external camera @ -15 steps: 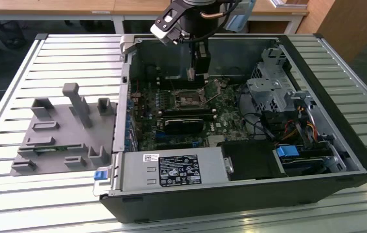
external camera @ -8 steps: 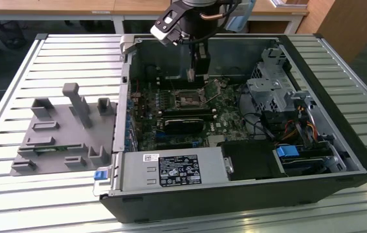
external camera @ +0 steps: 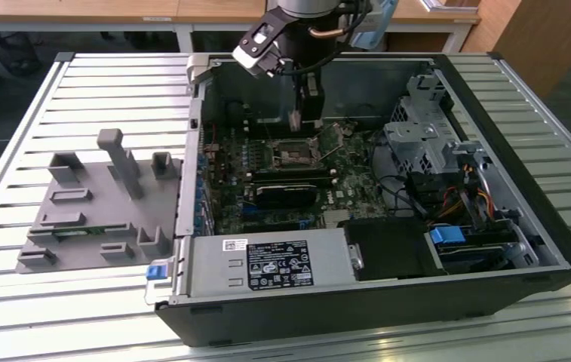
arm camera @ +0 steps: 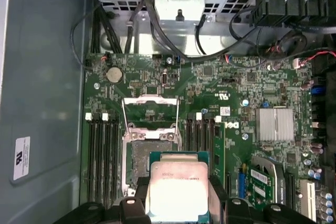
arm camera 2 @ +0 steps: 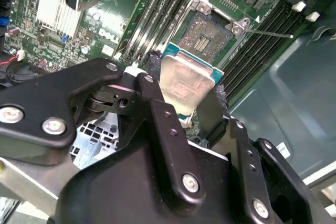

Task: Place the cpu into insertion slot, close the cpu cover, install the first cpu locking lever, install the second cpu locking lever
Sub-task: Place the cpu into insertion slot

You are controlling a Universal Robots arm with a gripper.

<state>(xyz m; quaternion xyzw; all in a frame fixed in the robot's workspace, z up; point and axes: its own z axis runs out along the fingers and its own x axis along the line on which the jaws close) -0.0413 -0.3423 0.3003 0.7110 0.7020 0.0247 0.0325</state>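
Silver-topped cpu (arm camera: 178,182): clamped by its sides in your gripper (arm camera: 178,205), hanging over the insertion slot (arm camera: 147,156).
Raised cpu cover (arm camera: 150,98): socket bare, near the motherboard (arm camera: 236,82) edge beside the case wall (arm camera: 47,77).
Your move: square edges to rim, lower flat.

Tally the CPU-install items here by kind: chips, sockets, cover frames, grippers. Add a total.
cpu: 1, clamped in the gripper above the board
insertion slot: 1, with no chip in it
cpu cover: 1, swung open
gripper: 1
Total: 4
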